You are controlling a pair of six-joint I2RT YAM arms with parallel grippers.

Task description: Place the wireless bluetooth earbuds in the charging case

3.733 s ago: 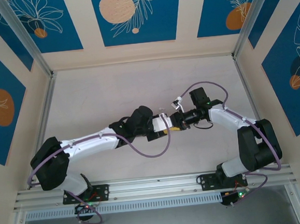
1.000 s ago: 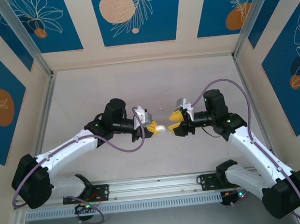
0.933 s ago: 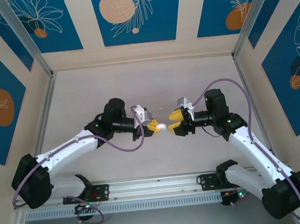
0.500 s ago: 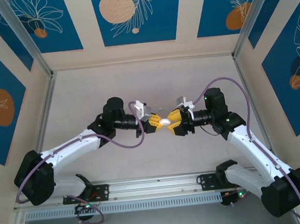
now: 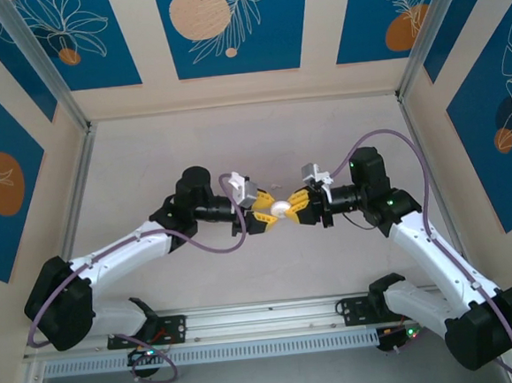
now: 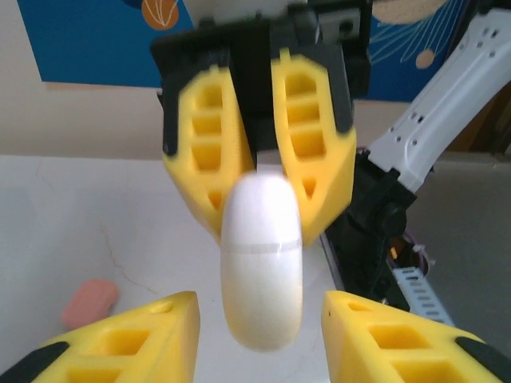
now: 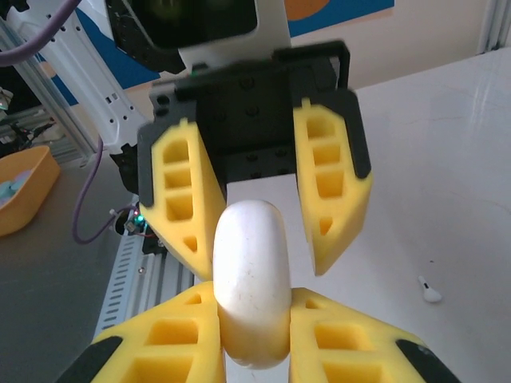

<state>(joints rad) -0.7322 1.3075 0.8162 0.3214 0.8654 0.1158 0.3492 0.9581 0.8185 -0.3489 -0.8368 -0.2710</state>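
Pale tabletop [image 5: 147,164] below, the white charging case [image 5: 280,208] hangs mid-air — pinched between the right gripper [image 5: 296,208] fingers, while the left gripper [image 5: 267,214] stands spread either side, clear of it. One whitish earbud [image 7: 431,291] lies on that tabletop.

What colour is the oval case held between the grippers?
White; the case shows best in the left wrist view.
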